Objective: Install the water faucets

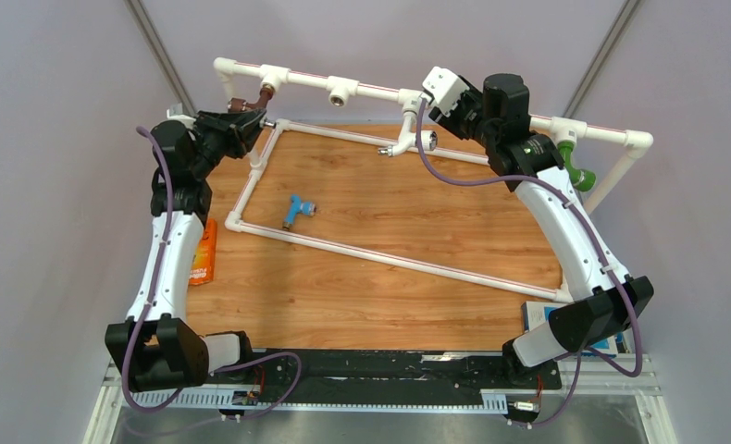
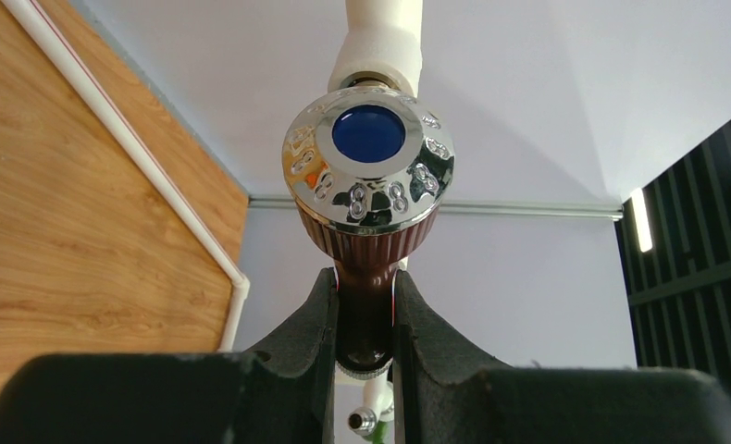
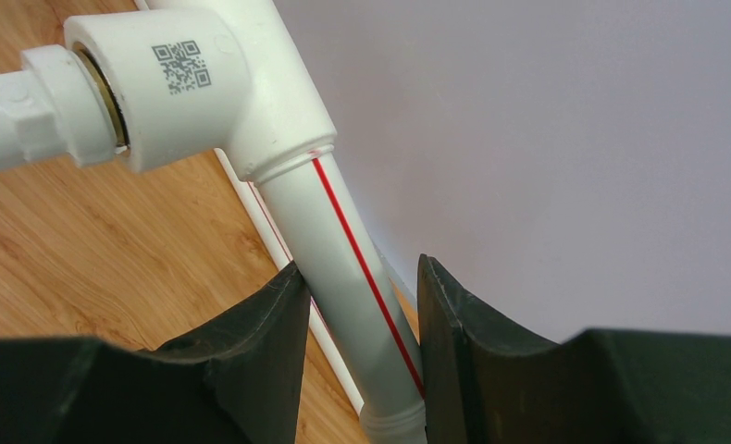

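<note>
Top view: left gripper (image 1: 249,117) is at the far left, clamped on the dark brown faucet (image 1: 255,98), which sits in the leftmost tee of the raised pipe frame (image 1: 371,91), body slanting from the tee toward the near left. Right gripper (image 1: 425,95) is on the raised pipe beside the tee carrying the white faucet (image 1: 404,141), which hangs down and toward the near side, spout pointing left. Green faucet (image 1: 575,168) hangs from the right tee. Light blue faucet (image 1: 295,210) lies flat on the table (image 1: 390,287), long axis diagonal, well apart from both grippers. Left wrist: fingers (image 2: 314,319) squeezed onto the dark brown faucet (image 2: 369,240) on both sides; long axis vertical in frame, chrome cap with blue disc facing the camera, far end in the white socket above. Right wrist: right gripper (image 3: 357,310) straddles the red-striped pipe (image 3: 343,250), both fingers touching it, gripping; white faucet (image 3: 29,120) is threaded into the tee socket (image 3: 195,92) at upper left, apart from the fingers, axis roughly horizontal.
</note>
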Tool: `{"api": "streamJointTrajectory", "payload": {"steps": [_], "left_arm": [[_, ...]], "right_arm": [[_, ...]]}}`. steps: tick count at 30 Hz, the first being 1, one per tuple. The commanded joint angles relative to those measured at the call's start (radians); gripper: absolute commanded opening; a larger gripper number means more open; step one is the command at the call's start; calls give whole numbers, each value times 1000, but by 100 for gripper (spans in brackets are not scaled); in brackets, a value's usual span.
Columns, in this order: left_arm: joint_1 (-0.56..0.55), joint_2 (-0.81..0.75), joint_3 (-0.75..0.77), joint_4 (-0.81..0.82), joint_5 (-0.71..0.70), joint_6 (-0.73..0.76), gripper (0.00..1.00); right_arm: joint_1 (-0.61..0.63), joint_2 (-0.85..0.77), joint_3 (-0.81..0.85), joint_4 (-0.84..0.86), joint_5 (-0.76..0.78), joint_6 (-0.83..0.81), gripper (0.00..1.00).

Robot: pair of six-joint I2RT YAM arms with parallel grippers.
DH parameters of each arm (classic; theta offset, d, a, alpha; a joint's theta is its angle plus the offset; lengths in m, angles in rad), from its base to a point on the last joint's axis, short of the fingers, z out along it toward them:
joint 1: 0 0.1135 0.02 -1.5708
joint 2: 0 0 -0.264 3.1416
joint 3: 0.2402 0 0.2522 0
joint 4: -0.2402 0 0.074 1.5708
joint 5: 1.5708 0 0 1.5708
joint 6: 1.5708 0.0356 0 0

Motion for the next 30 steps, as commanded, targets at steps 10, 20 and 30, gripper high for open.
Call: {"api": "streamJointTrajectory", "payload": {"steps": [10, 20, 30], "left_arm": [[5, 14, -81, 200, 17, -121, 0], [2, 27, -52, 224, 28, -160, 0], [-1, 46, -27, 168, 9, -81, 0]], "right_arm": [[7, -25, -31, -90, -28, 144, 0], [12, -28, -29, -90, -28, 144, 0], [24, -36, -32, -98, -69, 128, 0]]}}
